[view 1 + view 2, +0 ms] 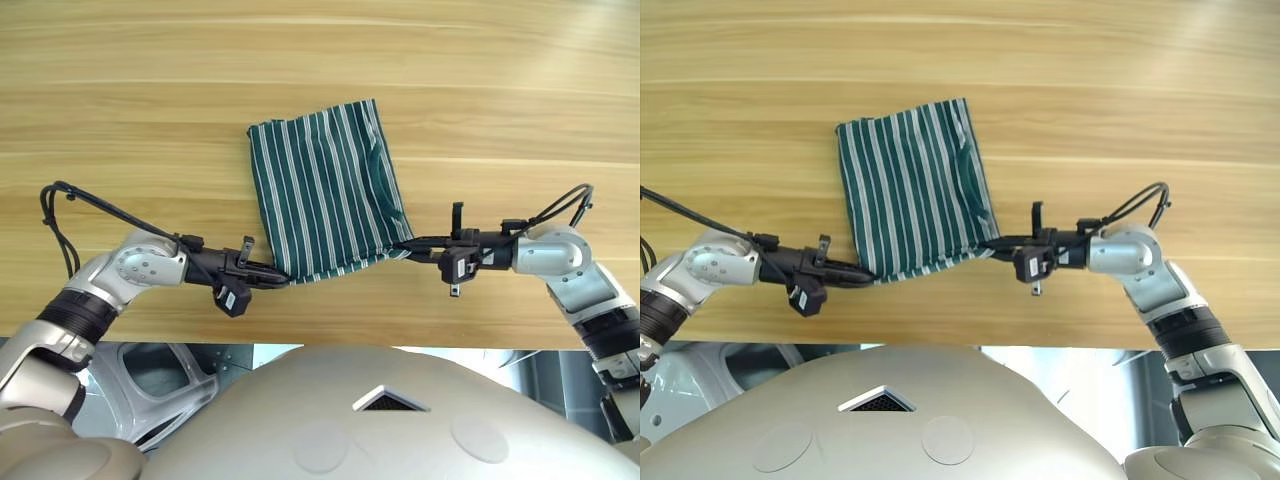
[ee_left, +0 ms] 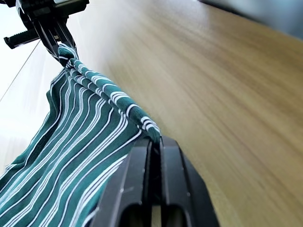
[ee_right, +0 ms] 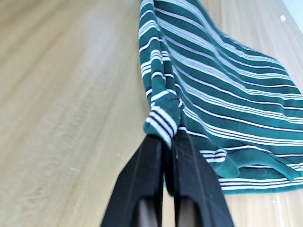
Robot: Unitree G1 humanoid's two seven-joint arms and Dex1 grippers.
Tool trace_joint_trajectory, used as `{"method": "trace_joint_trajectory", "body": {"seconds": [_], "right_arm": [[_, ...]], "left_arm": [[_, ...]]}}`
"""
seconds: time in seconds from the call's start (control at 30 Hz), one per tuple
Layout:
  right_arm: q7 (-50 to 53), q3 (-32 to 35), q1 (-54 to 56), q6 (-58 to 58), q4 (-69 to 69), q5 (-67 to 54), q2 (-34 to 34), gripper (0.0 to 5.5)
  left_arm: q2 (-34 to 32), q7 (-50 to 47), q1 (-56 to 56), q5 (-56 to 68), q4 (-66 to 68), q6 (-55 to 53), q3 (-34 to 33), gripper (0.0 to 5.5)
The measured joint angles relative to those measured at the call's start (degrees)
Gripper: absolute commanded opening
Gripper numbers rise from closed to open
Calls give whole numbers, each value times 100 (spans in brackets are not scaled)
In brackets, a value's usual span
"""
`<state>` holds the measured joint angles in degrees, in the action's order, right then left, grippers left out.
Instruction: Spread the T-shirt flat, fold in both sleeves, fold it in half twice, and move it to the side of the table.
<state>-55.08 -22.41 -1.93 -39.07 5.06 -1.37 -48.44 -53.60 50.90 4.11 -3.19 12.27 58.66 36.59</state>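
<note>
- Left gripper (image 1: 284,279) of mine is clenched on the near left corner of the T-shirt (image 1: 325,190). The left wrist view shows the striped cloth bunching straight into its closed tips.
- Right gripper (image 1: 401,246) is pinched tight on the near right corner, with a wad of hem squeezed between its tips.
- I hold one corner in each so the near edge runs taut between them. A stretched edge travels as a straight line instead of sagging into creases.
- I see the T-shirt in the middle of the table (image 1: 150,100) as a narrow striped panel with no sleeve sticking out. Its far part rests flat on the wood and its near edge is raised off it.
- I judge this to be a drag across the table toward me, with the flat far part sliding along behind the near edge.
- My grips are only small bites at the corners, so uneven travel could skew the cloth or let a corner slip.
</note>
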Motion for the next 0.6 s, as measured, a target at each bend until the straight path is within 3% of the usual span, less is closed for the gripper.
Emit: {"method": "trace_joint_trajectory", "body": {"seconds": [0.6], "right_arm": [[-719,489,-1383,-419,-1159,-1203,-818,5]], "left_arm": [[-770,179,-1364,1154,-1337,-89,-854,4]]}}
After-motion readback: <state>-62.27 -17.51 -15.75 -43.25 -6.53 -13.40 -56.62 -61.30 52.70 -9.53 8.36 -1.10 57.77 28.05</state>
